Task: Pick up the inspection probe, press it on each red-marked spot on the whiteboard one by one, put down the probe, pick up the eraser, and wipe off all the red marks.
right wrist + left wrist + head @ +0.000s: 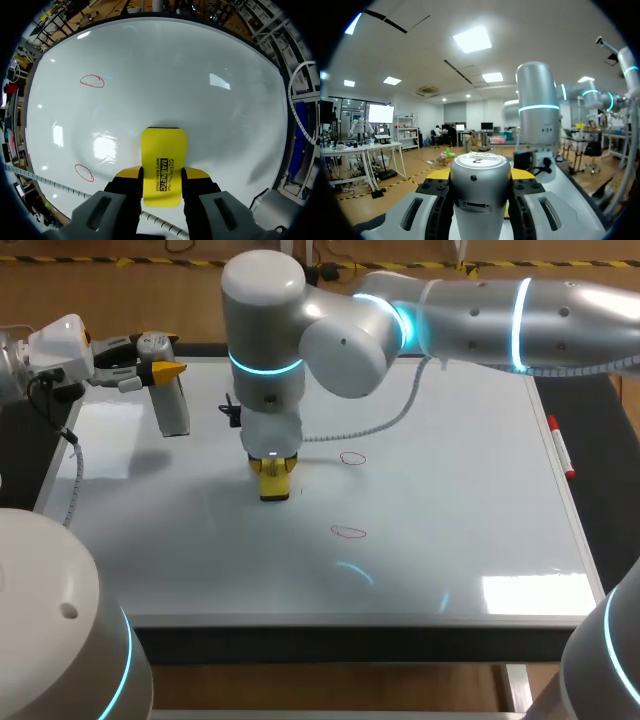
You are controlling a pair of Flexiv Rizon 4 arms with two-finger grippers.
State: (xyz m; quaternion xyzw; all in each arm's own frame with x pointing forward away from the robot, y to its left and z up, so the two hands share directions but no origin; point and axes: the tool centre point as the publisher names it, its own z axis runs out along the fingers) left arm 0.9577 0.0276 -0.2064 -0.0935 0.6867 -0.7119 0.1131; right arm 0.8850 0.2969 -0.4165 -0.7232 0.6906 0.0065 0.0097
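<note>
On the whiteboard (pixel 450 540), the near red mark (pixel 349 532) lies around the middle; beyond it to the left, the right gripper (pixel 275 485) is closed on the yellow eraser (pixel 164 150), whose end meets the board; the far red mark (pixel 352 458) sits just right of the eraser; a red pen (pixel 560 445) lies along the right edge; at the far left, the left gripper (pixel 160 370) clamps the silver probe (pixel 173 408).
</note>
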